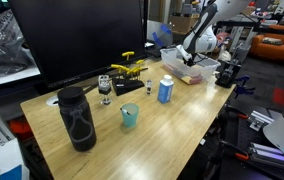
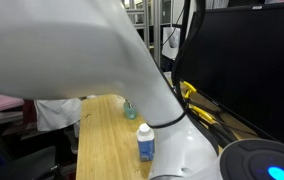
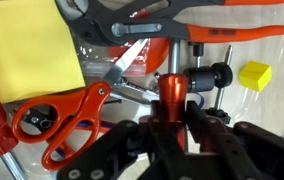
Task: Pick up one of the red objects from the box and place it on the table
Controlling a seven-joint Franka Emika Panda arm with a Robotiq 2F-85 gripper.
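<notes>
Your end effector (image 3: 172,122) straddles the red object (image 3: 172,90) in the box (image 1: 210,69), grip unclear; crowding scissors (image 3: 62,122) could snag your lift.

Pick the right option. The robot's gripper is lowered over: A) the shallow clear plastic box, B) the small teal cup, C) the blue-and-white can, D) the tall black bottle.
A: in an exterior view the gripper reaches down into the shallow clear plastic box at the far end of the light wooden table.
</notes>
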